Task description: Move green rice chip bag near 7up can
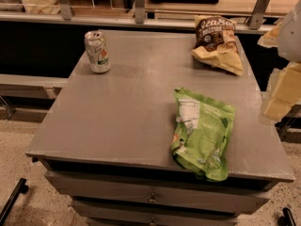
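Observation:
The green rice chip bag (pixel 203 133) lies flat on the grey cabinet top (pixel 127 107), at its front right, its lower end reaching the front edge. The 7up can (pixel 98 51) stands upright at the far left corner of the top, well apart from the bag. My gripper (pixel 281 92) appears as a pale yellowish shape at the right edge of the view, past the table's right side and to the right of the green bag. It touches neither the bag nor the can.
A brown and tan chip bag (pixel 217 44) lies at the far right of the top. Drawers (pixel 150 197) run below the front edge. A railing and wooden counter (pixel 188 4) stand behind the table. Speckled floor surrounds the cabinet.

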